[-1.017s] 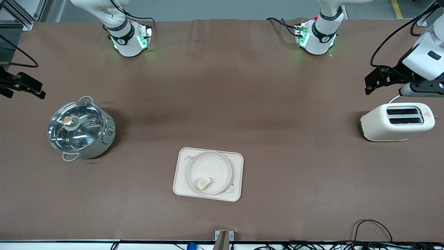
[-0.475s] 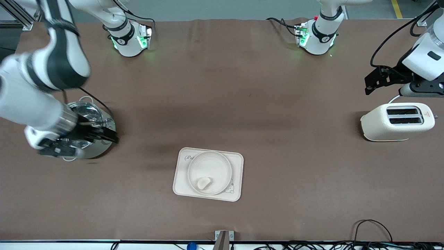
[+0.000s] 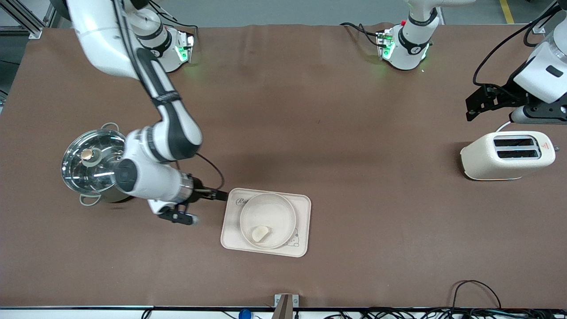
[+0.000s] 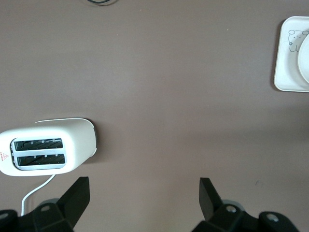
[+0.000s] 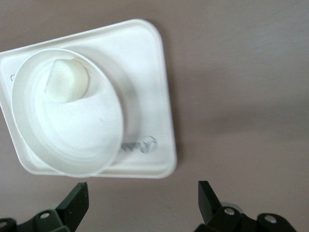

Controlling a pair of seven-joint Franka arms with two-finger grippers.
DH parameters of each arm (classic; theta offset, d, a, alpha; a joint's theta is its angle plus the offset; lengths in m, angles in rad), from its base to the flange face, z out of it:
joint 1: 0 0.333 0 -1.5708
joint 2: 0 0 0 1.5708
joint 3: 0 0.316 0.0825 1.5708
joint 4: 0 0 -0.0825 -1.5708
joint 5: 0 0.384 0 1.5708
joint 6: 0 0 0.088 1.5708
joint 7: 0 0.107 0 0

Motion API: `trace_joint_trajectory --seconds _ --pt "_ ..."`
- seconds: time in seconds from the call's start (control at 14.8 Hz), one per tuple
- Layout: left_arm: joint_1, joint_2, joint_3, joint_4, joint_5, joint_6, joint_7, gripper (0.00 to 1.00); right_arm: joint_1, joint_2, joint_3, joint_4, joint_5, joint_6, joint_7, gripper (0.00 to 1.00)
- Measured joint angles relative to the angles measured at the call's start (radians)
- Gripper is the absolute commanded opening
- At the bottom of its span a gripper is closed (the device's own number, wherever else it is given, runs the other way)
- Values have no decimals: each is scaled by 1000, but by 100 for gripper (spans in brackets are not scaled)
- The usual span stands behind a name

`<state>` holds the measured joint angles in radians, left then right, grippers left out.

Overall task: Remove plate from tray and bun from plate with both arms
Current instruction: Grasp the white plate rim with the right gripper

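The round cream plate (image 3: 270, 212) sits on the rectangular cream tray (image 3: 304, 208), nearer the front camera than the table's middle. The small pale bun (image 3: 260, 233) lies in the plate, by the rim nearest the camera. My right gripper (image 3: 209, 207) is open and empty, low beside the tray's edge toward the right arm's end. The right wrist view shows the tray (image 5: 157, 96), the plate (image 5: 72, 140) and the bun (image 5: 67, 82) ahead of the open gripper (image 5: 142, 193). My left gripper (image 3: 469, 110) waits open and empty above the table by the toaster; it also shows in the left wrist view (image 4: 144, 193).
A steel pot with a glass lid (image 3: 99, 166) stands toward the right arm's end, under the right forearm. A cream toaster (image 3: 507, 155) stands toward the left arm's end and also shows in the left wrist view (image 4: 48, 150), as does the tray's corner (image 4: 286, 72).
The right arm has swung in from the table's edge, across the pot, down to beside the tray. The left arm, plate, tray and bun have not moved.
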<state>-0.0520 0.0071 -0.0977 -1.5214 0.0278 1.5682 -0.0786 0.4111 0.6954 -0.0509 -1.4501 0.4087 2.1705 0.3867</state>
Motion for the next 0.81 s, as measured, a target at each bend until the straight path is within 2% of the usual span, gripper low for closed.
trace_joint_trajectory --seconds 0.27,0.61,0.68,0.81 --pt "0 0 0 0 0 0 0 100 53 114 -3 38 1 156 36 98" --pt "0 0 0 0 0 0 0 100 35 210 -12 147 8 165 39 95" --pt "0 0 0 0 0 0 0 100 35 227 -12 168 10 165 42 92" --pt "0 0 0 0 0 0 0 100 36 254 -12 204 11 163 48 79"
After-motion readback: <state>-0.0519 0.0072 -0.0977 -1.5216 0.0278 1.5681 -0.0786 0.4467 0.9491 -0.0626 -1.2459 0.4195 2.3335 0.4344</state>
